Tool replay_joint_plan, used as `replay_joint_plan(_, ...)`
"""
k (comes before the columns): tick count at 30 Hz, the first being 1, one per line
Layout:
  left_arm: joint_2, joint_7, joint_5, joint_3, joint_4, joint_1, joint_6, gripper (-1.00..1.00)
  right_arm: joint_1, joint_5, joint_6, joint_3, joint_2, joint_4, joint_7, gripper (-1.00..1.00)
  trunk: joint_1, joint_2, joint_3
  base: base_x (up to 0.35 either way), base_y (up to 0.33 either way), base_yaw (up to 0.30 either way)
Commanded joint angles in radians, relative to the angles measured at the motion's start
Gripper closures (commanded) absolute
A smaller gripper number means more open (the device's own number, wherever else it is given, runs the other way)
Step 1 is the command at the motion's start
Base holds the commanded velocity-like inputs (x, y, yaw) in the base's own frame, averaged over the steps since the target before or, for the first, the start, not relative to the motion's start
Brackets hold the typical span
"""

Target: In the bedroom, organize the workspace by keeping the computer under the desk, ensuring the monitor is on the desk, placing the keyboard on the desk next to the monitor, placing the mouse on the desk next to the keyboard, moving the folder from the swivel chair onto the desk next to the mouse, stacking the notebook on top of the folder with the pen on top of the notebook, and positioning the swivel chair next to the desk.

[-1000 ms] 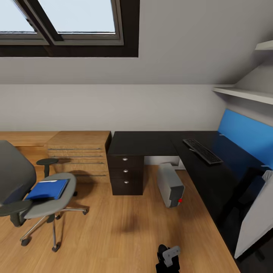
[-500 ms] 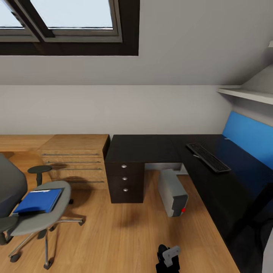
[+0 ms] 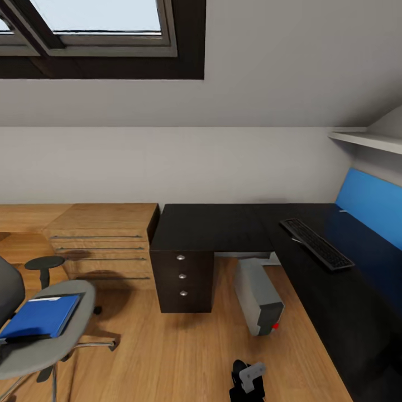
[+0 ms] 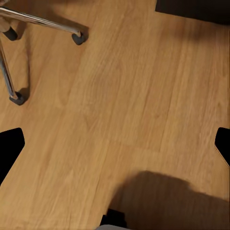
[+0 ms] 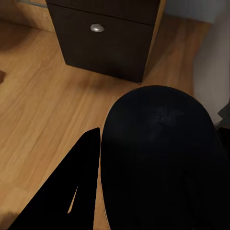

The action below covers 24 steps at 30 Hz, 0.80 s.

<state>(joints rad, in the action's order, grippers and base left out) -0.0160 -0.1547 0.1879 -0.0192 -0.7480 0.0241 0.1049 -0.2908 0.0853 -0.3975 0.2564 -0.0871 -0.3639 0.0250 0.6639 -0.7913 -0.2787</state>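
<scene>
The black-topped desk [image 3: 215,223] runs along the wall and down the right side, with the keyboard [image 3: 317,243] lying on its right wing. The grey computer [image 3: 258,296] stands on the floor under it. At the lower left the swivel chair [image 3: 53,343] carries the blue folder [image 3: 39,316] on its seat. My right gripper [image 5: 148,139] is shut on the rounded black mouse [image 5: 163,172], one black finger [image 5: 81,182] against its side. My left gripper [image 4: 115,143] is open over bare floor beside the chair's castors [image 4: 78,38]. Monitor, notebook and pen are out of view.
A light-wood dresser [image 3: 103,245] stands left of the desk's dark drawers [image 3: 181,276]. A blue back panel [image 3: 371,206] and a white shelf [image 3: 365,139] line the right wall, under a skylight [image 3: 95,17]. Wood floor [image 3: 167,346] lies between chair and desk.
The whole head view has shifted: the camera has moved, so the chair sits further left and lower, and the pale panel at the right edge has left the picture. Nothing itself has moved.
</scene>
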Motion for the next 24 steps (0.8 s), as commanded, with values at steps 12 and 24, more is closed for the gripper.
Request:
replay_joint_plan(12, 0.024, -0.003, 0.006, 0.07, -0.059, 0.0, 0.162, -1.0, -0.001, -0.002, 0.067, -0.004, -0.044, -0.115, 0.077, 1.0, 0.001, -0.001, -0.001, 0.328, 0.0, 0.0)
replay_joint_plan(24, 0.028, -0.008, 0.013, 0.079, -0.65, 0.0, -0.316, -1.0, -0.071, -0.197, 0.698, -0.007, -0.071, -0.603, 0.21, 1.0, 0.001, -0.001, -0.001, 0.328, 0.0, 0.0)
